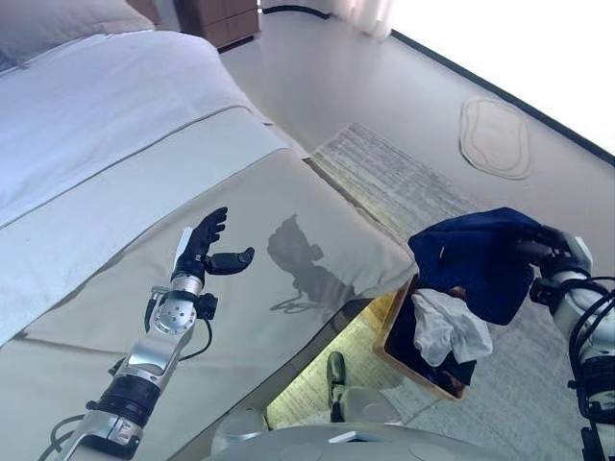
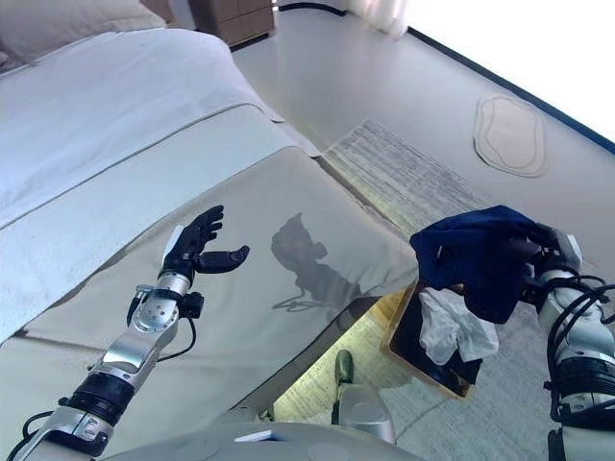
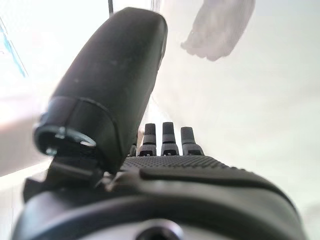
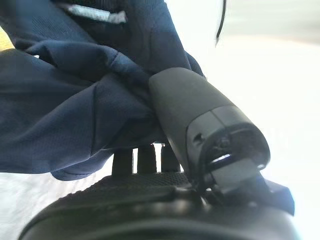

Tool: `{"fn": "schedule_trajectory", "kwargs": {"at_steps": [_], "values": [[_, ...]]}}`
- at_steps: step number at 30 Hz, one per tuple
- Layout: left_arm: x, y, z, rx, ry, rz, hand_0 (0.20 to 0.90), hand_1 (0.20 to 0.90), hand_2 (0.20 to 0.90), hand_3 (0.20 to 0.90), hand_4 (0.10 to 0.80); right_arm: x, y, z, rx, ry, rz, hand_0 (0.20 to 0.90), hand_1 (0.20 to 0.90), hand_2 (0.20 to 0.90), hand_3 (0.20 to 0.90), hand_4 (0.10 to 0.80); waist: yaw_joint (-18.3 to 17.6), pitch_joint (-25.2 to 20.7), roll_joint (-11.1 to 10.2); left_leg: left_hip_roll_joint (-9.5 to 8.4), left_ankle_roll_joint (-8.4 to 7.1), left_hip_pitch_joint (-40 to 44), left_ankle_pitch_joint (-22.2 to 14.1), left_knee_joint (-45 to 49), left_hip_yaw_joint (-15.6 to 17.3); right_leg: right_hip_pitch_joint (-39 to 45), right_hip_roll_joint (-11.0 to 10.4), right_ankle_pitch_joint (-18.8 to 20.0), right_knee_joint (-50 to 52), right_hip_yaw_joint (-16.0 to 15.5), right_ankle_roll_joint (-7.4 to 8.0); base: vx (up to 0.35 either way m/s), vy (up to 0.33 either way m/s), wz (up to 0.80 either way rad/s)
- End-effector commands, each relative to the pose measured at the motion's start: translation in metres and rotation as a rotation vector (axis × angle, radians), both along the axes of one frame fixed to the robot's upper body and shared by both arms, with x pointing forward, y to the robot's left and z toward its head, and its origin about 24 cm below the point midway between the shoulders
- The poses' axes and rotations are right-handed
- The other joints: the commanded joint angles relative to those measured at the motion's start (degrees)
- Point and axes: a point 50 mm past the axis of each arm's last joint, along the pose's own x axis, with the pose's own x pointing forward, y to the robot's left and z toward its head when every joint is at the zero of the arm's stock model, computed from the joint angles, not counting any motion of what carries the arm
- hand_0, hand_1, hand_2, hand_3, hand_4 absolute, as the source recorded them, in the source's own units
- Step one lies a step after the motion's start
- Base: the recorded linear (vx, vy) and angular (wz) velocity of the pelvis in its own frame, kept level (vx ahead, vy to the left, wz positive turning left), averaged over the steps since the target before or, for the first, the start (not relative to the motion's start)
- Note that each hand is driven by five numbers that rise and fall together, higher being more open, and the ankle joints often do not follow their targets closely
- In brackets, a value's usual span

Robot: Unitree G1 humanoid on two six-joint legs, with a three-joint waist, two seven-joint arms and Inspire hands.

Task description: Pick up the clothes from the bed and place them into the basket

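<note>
A dark blue garment [image 1: 480, 257] hangs bunched from my right hand [image 1: 546, 252], held in the air just above the basket [image 1: 391, 338] on the floor beside the bed. In the right wrist view the thumb [image 4: 200, 125] and fingers pinch the blue cloth [image 4: 75, 110]. A white garment [image 1: 444, 325] lies in the basket on top of dark clothes. My left hand [image 1: 207, 248] hovers open over the beige bed cover [image 1: 288, 211], fingers straight and holding nothing; its wrist view shows the straight fingers [image 3: 169, 137] over pale bedding.
The bed's white sheet [image 1: 106, 106] stretches to the upper left. A grey rug [image 1: 404, 187] lies under the basket, a small oval mat [image 1: 495, 136] sits farther out on the floor, and a wooden cabinet [image 1: 219, 19] stands at the top.
</note>
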Motion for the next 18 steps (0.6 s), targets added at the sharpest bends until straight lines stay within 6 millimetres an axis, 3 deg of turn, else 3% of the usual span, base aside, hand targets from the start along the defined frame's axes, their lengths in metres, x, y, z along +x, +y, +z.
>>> {"fn": "schedule_trajectory", "kwargs": {"at_steps": [1,8,18], "values": [[0.020,-0.016,0.024,0.011,-0.134,-0.105,0.900,0.900,0.900,0.900,0.800,0.006,-0.026,0.033,-0.056,-0.081,-0.038,0.300,0.300,0.300,0.200,0.100,-0.20,-5.19,0.69,0.99,-0.02,-2.78,-5.11,3.92,-7.22,3.13,1.46,-6.80,2.59,1.24,1.52,-0.009,-0.094,-0.10],[0.028,-0.035,0.025,0.012,-0.115,-0.178,0.900,0.900,0.900,0.900,0.800,-0.010,-0.044,0.005,-0.028,0.092,-0.114,0.300,0.300,0.300,0.200,0.100,-0.71,-5.19,1.41,1.85,-0.78,-2.42,-5.40,4.97,-6.12,3.34,1.98,-6.53,2.02,1.99,1.35,-0.003,-0.082,-0.08],[0.028,-0.042,0.019,0.006,-0.070,-0.215,0.900,0.900,0.900,0.900,0.800,-0.011,-0.049,0.002,-0.061,0.173,-0.115,0.300,0.300,0.300,0.200,0.100,-1.69,-4.55,4.38,2.67,-2.37,-3.08,-5.24,5.73,-5.19,2.57,1.76,-6.55,1.67,1.29,1.11,0.007,-0.036,-0.03]]}}
